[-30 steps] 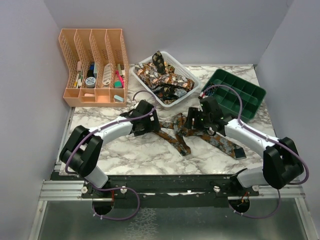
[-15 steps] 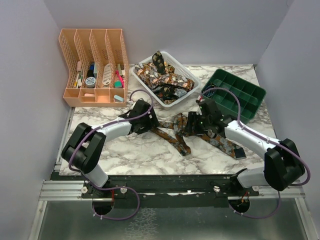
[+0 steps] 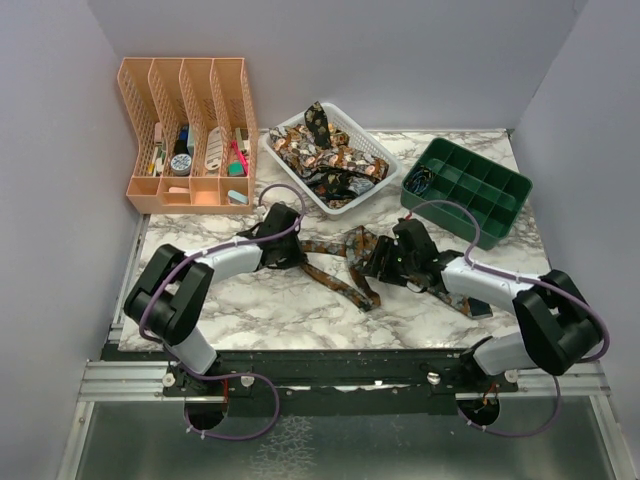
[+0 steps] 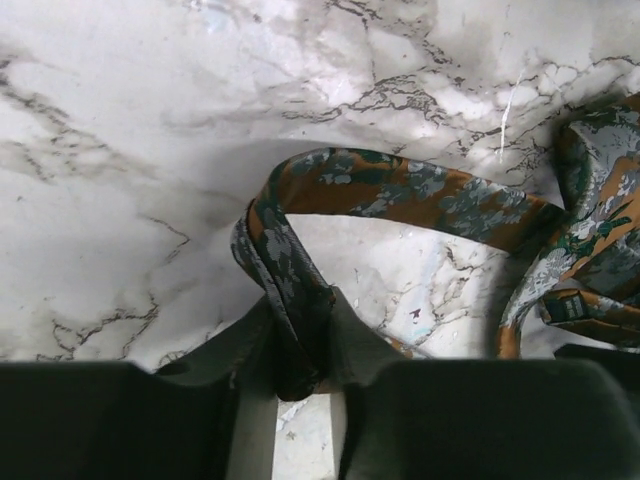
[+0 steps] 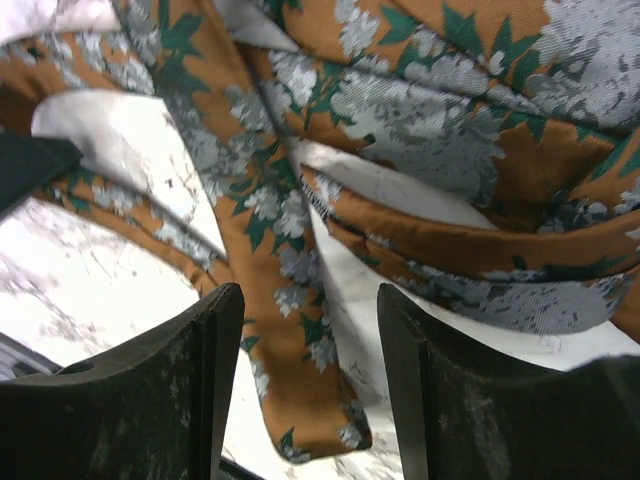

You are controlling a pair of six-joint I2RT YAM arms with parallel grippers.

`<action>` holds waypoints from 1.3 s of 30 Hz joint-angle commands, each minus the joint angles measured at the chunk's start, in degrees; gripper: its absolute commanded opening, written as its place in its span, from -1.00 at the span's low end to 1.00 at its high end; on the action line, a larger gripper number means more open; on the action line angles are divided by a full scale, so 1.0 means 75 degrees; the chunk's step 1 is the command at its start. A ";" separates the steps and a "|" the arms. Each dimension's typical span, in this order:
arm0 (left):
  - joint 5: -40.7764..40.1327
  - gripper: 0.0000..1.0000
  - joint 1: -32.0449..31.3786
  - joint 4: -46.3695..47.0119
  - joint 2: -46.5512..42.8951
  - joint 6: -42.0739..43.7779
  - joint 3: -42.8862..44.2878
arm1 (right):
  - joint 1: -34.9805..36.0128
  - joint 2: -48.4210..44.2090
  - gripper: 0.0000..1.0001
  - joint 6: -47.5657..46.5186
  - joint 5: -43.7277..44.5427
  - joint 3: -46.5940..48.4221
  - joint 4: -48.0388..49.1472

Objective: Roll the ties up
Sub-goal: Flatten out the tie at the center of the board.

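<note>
Tie (image 4: 400,192) pinched between left jaws.

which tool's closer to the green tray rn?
Right. The right tool sits over the tie, near-left of the green tray; the left tool is farther left still.

Tie (image 3: 350,285) lies on the table (image 3: 250,305), centre. Behind it: organizer (image 3: 190,100) left, basket (image 3: 372,147) holding more ties (image 3: 325,160) centre, compartment tray (image 3: 480,185) right.
</note>
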 commanded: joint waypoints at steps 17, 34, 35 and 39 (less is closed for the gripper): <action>0.1604 -0.67 0.1343 -0.0186 -0.2665 -0.0751 -0.1583 | 0.0014 -0.0082 -0.22 0.2214 0.1186 -0.1154 0.3758; 0.2506 -0.04 0.1837 -0.0772 -0.6418 -0.2836 -0.4313 | -0.0114 -0.0552 0.15 -0.2426 -0.0487 -0.0095 0.2808; 0.2378 0.17 0.1837 -0.0942 -0.6699 -0.2904 -0.4427 | -0.0104 -0.0453 0.15 -0.2951 -0.0764 0.0060 0.2600; 0.1765 0.82 0.1837 -0.1755 -0.7482 -0.2594 -0.4244 | -0.0078 -0.0322 0.16 -0.3970 -0.0861 0.0518 0.1743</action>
